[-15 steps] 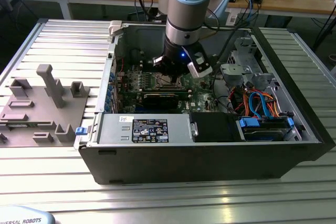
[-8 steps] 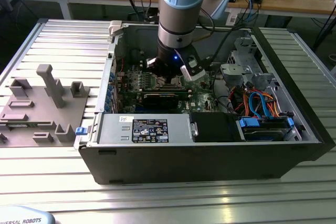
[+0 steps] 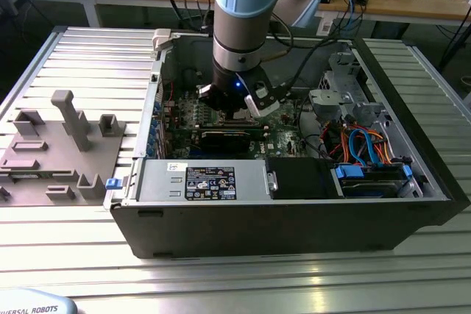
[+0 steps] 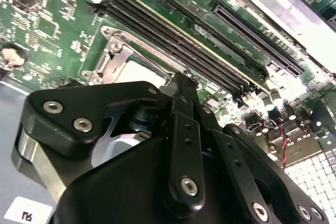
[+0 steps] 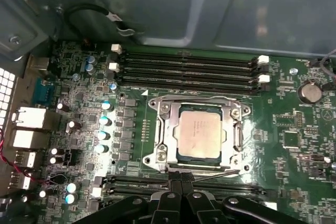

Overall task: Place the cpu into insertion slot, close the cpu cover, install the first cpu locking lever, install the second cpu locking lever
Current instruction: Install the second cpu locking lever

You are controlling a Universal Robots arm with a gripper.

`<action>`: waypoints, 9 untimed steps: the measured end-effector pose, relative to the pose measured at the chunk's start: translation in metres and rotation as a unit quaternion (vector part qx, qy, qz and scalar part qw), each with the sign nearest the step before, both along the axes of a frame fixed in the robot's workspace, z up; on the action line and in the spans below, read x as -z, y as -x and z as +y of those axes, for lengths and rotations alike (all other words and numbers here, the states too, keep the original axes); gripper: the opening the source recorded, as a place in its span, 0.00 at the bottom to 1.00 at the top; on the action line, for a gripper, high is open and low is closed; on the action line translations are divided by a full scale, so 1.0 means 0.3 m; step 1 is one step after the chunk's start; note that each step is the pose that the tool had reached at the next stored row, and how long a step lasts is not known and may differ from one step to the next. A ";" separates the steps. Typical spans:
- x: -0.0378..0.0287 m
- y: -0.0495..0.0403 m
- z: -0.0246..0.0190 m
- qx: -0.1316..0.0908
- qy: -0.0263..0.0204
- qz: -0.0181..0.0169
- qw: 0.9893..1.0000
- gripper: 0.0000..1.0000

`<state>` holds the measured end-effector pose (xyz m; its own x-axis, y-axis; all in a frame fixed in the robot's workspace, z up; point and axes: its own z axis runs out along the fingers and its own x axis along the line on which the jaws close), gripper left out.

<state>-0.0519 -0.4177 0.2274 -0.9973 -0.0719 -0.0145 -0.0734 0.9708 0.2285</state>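
In the first wrist view the cpu (image 5: 198, 129), a square chip with a dull silver top, lies in the insertion slot (image 5: 181, 157) on the green board. The silver cpu cover (image 5: 167, 129) lies flat around it, and the chip shows through its window. A thin locking lever (image 5: 220, 173) runs along the socket edge nearest my fingertips. My gripper (image 5: 181, 183) is shut just beside that edge, with nothing visible between the fingers. The second wrist view shows the gripper (image 4: 182, 81) just over the socket frame (image 4: 113, 59). In the exterior view the gripper (image 3: 237, 113) is low inside the open computer case.
Long black memory slots (image 5: 189, 69) lie beyond the socket, and a second row (image 5: 136, 183) is near the fingers. The case walls (image 3: 154, 108) enclose the board. A power supply (image 3: 202, 182) and a drive cage with blue cables (image 3: 360, 148) sit nearby. A grey fixture (image 3: 62, 148) is outside the case.
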 end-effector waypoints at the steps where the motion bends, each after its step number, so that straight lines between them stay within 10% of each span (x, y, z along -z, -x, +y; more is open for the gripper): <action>1: 0.004 0.005 0.000 0.000 0.000 0.000 1.000 0.11; 9: 0.053 0.072 0.000 -0.005 0.000 0.000 1.000 0.11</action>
